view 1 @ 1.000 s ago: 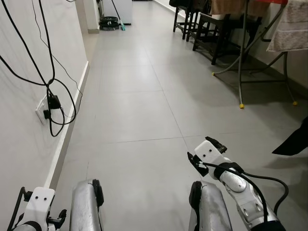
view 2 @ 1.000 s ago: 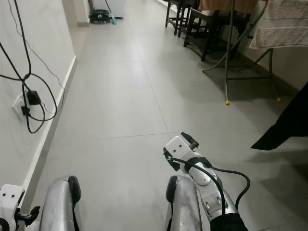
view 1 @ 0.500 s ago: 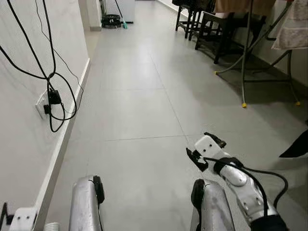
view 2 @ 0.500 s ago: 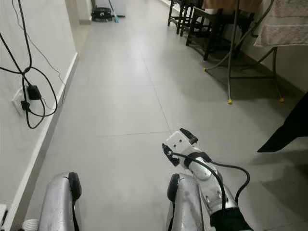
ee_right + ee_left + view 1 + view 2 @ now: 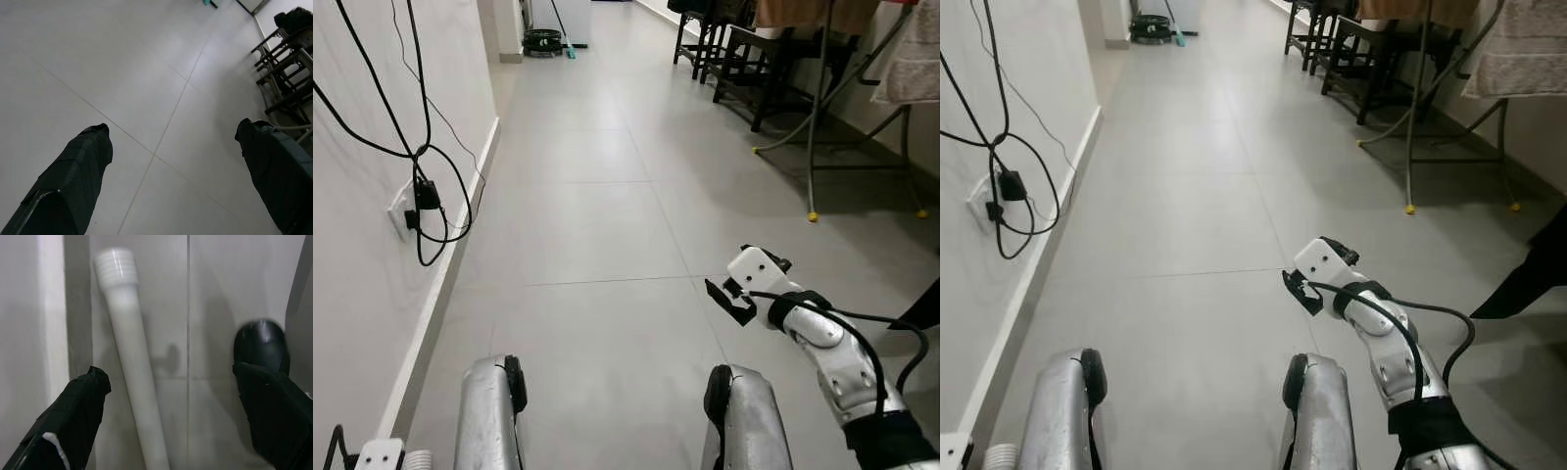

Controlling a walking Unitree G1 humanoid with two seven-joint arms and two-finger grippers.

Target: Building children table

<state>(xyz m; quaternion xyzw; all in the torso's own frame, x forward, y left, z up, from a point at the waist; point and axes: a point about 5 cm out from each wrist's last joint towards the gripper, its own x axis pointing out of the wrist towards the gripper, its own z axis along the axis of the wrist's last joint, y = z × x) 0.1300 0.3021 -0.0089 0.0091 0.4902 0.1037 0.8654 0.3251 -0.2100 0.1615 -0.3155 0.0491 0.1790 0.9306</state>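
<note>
- Setting: we stand in a tiled corridor, a wall on our left with a socket (image 5: 399, 210) and black cables (image 5: 421, 157) hanging from it; dark chairs (image 5: 744, 59) and a metal rack (image 5: 822, 108) with yellow feet stand well ahead on our right.
- Table part: a white tube (image 5: 132, 367) with a ribbed end lies on the floor beside the skirting, in the left wrist view. We take it for a leg of the children's table, though the dim close view makes that uncertain.
- Left gripper (image 5: 171, 396): released, fingers spread wide, hanging low by our left side; the tube lies on the floor between the two fingers as seen, and neither finger touches it.
- Right gripper (image 5: 176, 166): released and empty, held out ahead of our right side over bare tiles.
- Assembled work: we see no tabletop, no other legs and no joined pieces.
- Done so far, in our judgement: nothing built; at best one part located.
- Left to do, in our judgement: grasp the tube, find the top and remaining legs, carry the parts together, and screw or push each leg in.
- Risk noted: the tube lies close against the wall, leaving little room for a finger on that side.
</note>
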